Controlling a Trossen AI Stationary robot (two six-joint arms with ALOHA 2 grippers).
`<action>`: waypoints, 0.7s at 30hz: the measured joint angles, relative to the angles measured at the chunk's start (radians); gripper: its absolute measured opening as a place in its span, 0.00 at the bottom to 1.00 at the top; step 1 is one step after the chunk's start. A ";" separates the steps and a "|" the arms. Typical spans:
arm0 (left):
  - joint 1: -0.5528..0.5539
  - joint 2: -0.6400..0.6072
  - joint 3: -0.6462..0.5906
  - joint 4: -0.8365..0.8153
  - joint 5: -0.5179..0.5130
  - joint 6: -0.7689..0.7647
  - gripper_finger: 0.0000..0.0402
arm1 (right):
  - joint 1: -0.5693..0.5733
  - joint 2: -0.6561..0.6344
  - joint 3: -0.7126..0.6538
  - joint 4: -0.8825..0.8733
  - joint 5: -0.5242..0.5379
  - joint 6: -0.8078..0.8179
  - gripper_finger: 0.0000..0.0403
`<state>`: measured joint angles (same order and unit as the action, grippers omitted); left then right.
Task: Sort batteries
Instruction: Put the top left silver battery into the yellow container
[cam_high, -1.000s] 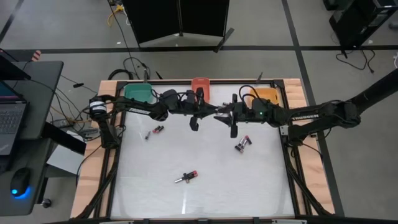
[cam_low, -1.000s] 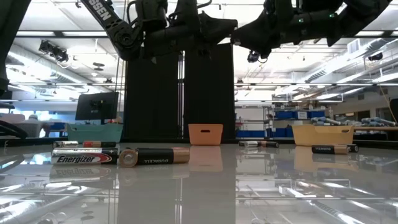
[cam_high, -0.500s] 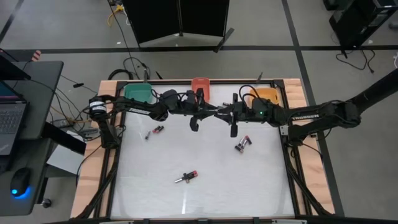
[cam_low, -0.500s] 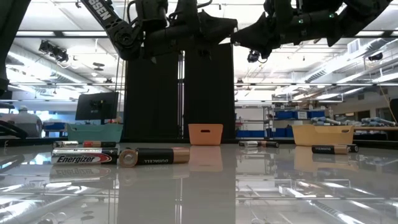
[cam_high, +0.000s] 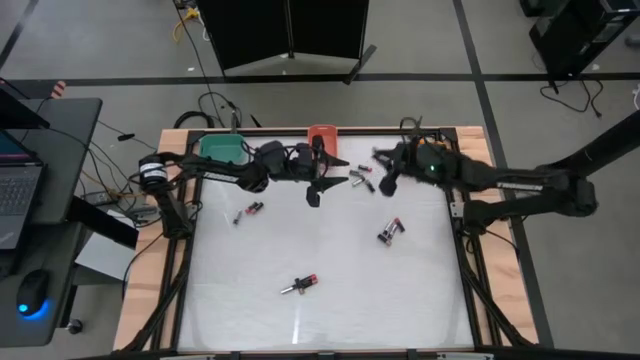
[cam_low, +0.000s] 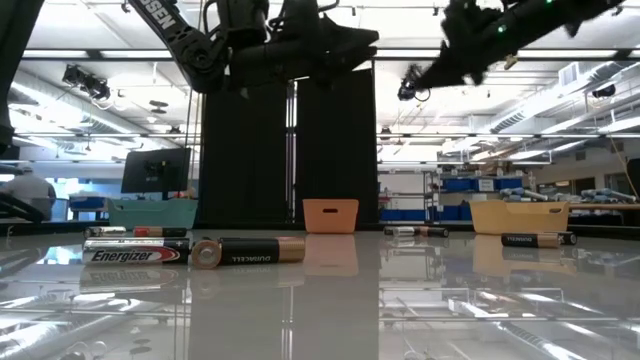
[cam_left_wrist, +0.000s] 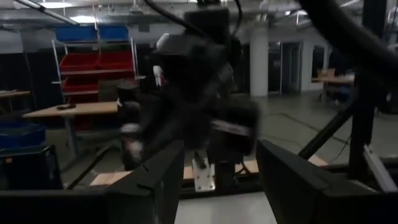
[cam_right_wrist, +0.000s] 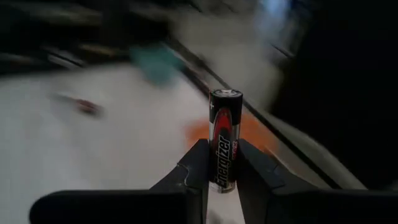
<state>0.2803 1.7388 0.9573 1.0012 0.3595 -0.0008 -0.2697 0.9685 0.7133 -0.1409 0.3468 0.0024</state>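
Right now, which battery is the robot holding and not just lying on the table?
The Energizer battery, pinched upright in the right gripper. The other batteries, like those near the front and right side, lie loose on the white table.

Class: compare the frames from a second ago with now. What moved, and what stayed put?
The right gripper, shut on an Energizer battery, pulled back from the left gripper toward the table's right side. The left gripper, open, stayed put, as did the loose batteries and the bins.
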 joint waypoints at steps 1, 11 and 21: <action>0.001 -0.009 0.000 -0.023 -0.001 0.009 0.50 | -0.025 -0.002 0.024 -0.080 0.028 0.025 0.16; 0.007 -0.104 -0.004 -0.252 -0.011 0.096 0.36 | -0.420 0.134 0.048 -0.446 -0.002 0.231 0.16; 0.040 -0.191 -0.111 -0.247 -0.035 0.105 0.31 | -0.576 0.345 0.031 -0.500 -0.083 0.289 0.16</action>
<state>0.3200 1.5476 0.8467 0.7541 0.3248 0.1047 -0.8454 1.3140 0.7448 -0.6409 0.2641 0.2911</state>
